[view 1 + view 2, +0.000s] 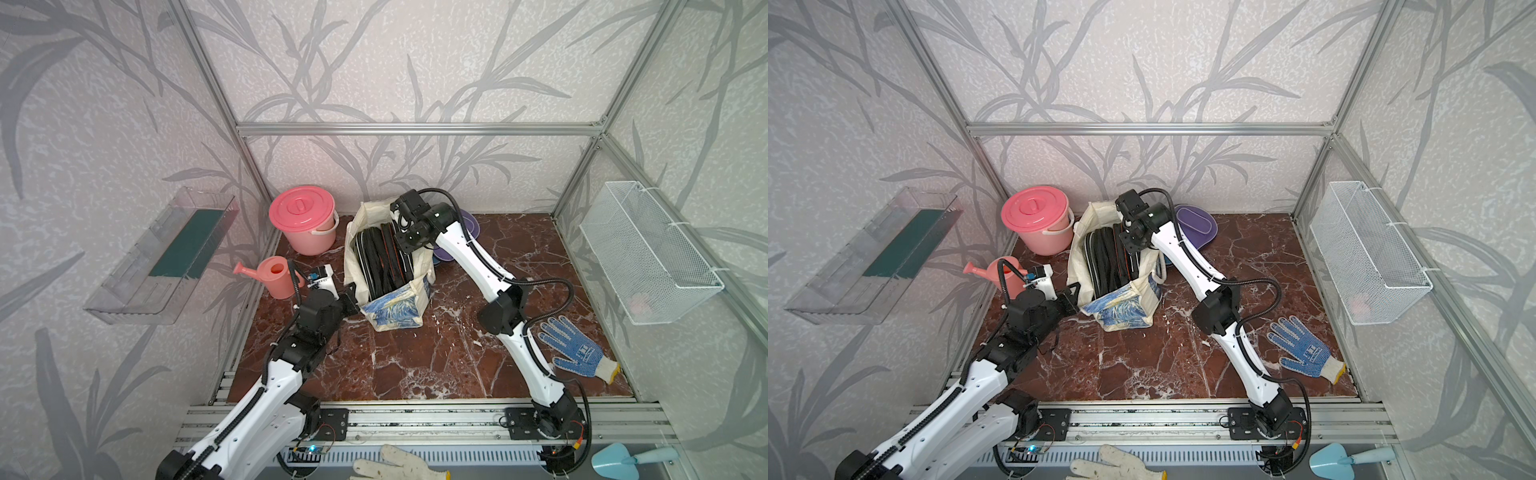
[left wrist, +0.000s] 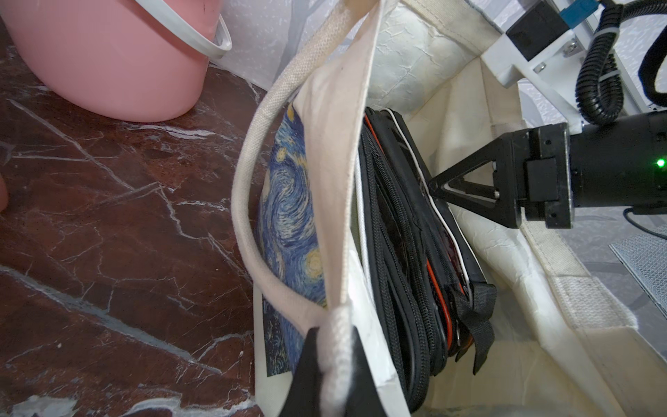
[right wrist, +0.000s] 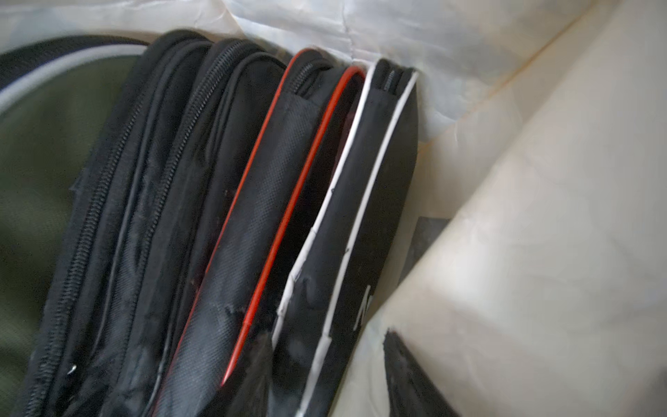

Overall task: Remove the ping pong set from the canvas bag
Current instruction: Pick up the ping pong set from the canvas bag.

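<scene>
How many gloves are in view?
2. A blue dotted glove lies on the table beside the right arm; a white glove lies at the front edge, past the rail. Others may be hidden.

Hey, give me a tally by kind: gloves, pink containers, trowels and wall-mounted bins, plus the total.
Gloves: 2, a blue dotted glove and a white glove
Pink containers: 2, a lidded bucket and a watering can
Trowels: 1, a light blue trowel
Wall-mounted bins: 2, a white wire basket and a clear plastic tray
Total: 7

The right arm [image 1: 469, 253] hides part of the purple case [image 1: 473, 226].
</scene>
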`<state>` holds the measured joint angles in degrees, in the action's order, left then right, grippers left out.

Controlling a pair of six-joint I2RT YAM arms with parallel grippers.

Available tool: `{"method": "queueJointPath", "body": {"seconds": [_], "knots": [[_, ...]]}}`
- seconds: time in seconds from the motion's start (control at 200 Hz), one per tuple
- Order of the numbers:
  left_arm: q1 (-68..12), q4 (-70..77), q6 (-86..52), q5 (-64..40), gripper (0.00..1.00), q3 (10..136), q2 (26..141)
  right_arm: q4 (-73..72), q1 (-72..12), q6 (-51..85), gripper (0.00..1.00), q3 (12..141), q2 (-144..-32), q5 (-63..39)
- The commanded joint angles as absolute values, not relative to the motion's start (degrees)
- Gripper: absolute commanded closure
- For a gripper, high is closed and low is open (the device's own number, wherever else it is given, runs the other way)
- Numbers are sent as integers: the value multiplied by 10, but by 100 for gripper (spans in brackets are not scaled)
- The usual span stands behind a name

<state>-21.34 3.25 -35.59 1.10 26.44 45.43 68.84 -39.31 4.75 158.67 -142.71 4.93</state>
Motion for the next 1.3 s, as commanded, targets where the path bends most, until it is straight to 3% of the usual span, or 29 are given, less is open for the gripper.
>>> {"method": "queueJointPath", "body": {"seconds": [0.0,0.265,0.58,0.87,0.905,1.06,1.295], "knots": [[-217,28,-350,7,100,256,448,708,-394,37,49,1597,-1450,82],[-217,26,-350,11,100,254,446,705,-402,42,46,1604,-1442,57],[-217,26,-353,12,100,247,438,707,-403,38,56,1597,-1469,89],[-217,20,-352,16,100,244,430,701,-396,35,57,1594,-1482,99],[-217,21,-354,16,100,244,431,700,-396,35,61,1593,-1483,97],[-217,22,-353,14,100,244,432,699,-391,44,100,1590,-1489,78],[-217,20,-352,16,100,248,431,699,-390,52,100,1585,-1466,58]]}}
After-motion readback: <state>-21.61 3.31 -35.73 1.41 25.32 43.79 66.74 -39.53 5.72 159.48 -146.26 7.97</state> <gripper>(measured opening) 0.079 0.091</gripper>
